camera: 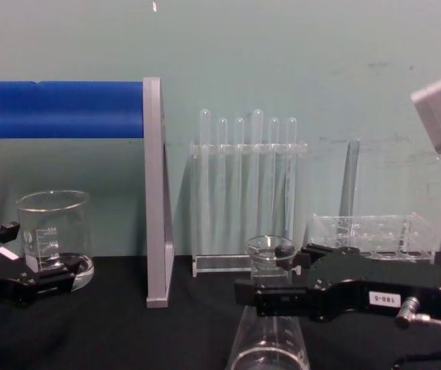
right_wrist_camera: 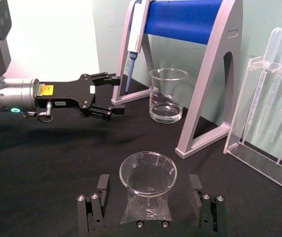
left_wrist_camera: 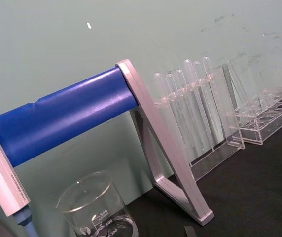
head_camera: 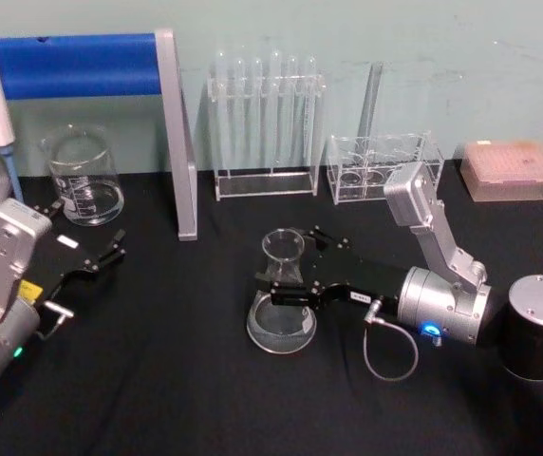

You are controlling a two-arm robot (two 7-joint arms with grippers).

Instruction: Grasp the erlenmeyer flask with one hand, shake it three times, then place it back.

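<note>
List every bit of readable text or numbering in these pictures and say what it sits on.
"500", "400", "300": scale marks on the beaker, in the left wrist view.
White label on the right pincer: printed characters, roughly "180-5".
Yellow sticker on the left pincer: too small to read.
White tag on the left pincer: no legible text.
The flask, between the right pincer's open fingers, shows no readable marks.
</note>
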